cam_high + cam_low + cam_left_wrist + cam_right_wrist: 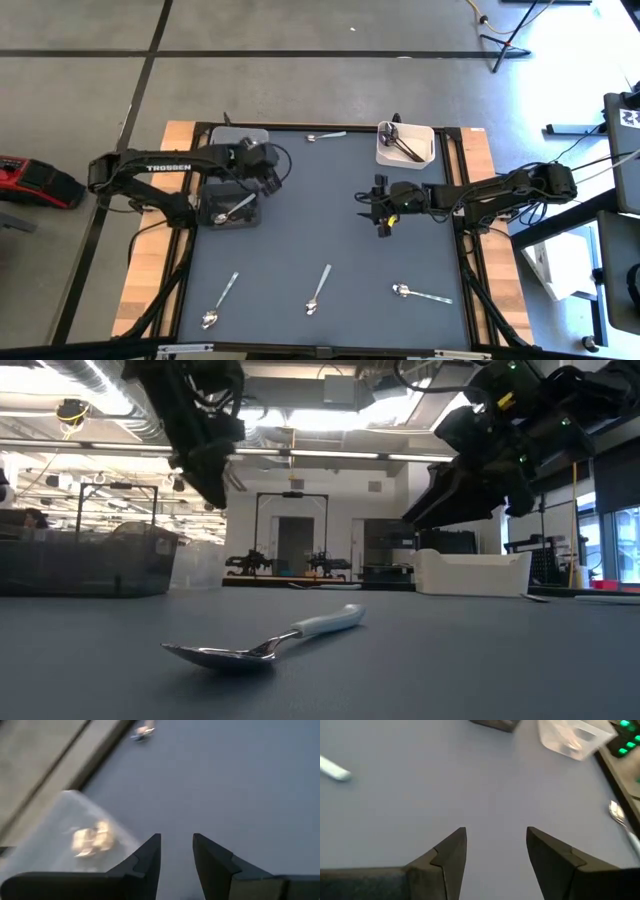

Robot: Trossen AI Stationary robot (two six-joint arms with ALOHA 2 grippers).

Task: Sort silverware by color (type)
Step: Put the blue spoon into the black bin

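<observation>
Several silver spoons lie flat on the dark table: three along the near side (220,300), (318,290), (420,293) and one at the far edge (325,136). The middle near spoon (270,645) has a pale handle. Another spoon (235,208) lies in a dark bin (212,195) at the left. Dark utensils (403,145) sit in a white bin (428,135) at the far right. My left gripper (274,172) (176,850) hangs open above the table beside the left bins. My right gripper (372,205) (496,845) hangs open right of the table's centre. Neither has anything between its fingers.
A clear bin (240,135) stands at the far left corner. The left wrist view shows a clear bin (50,820) with something shiny in it, close to the fingers. Wooden borders (150,250) edge the table left and right. Bare table lies between the arms.
</observation>
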